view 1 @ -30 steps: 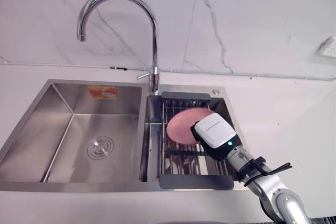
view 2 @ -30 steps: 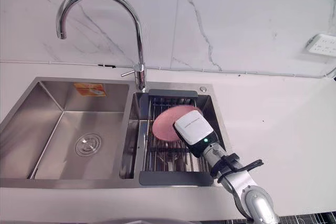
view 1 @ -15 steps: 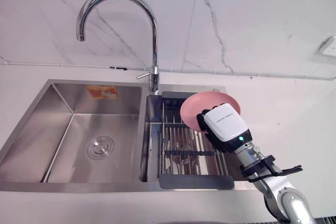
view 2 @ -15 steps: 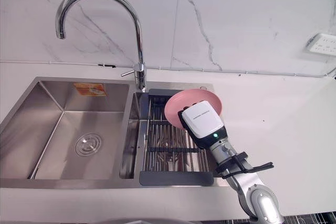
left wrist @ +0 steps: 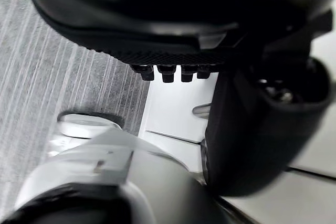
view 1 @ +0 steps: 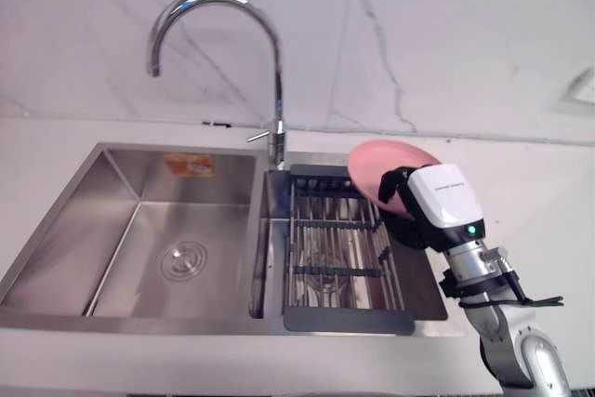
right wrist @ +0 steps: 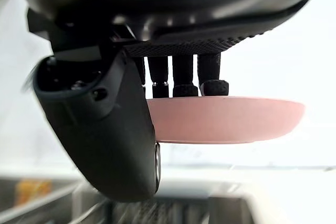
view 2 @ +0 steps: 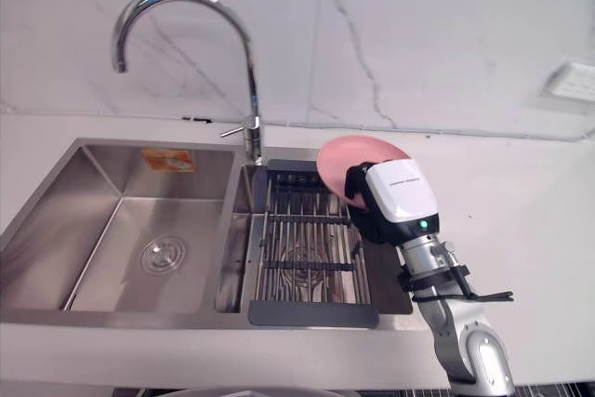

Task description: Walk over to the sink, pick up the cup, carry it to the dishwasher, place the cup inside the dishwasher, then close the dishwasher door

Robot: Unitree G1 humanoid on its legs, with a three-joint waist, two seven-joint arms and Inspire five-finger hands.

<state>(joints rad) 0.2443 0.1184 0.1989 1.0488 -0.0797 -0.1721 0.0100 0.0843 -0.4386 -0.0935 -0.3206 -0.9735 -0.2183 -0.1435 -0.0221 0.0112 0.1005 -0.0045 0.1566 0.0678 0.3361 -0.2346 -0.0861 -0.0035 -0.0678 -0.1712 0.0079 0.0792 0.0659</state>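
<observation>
One pink plate is what the right hand holds; the pictures show a plate and not a cup. In the head views the plate sits right of centre. It is tilted, with its far edge toward the wall, and it hangs over the upper right corner of the rack. It appears clear of the rack bars.

In the right wrist view the fingers press down on the plate's top rim. The thumb closes in from the near side, so the hand is clamped on the plate's edge. The arm comes in from the lower right of the frame.

The rack is a dark-framed wire one and lies in the right basin of a steel sink, with nothing resting on its bars. The left basin has a round drain in its floor and an orange sticker on its back wall. A curved chrome tap stands between the two basins at the back.

A pale counter surrounds the sink, and a white socket sits on the wall at the right edge.

The left hand shows in its own wrist view above grey striped floor. Its fingers are relaxed and it holds nothing.
</observation>
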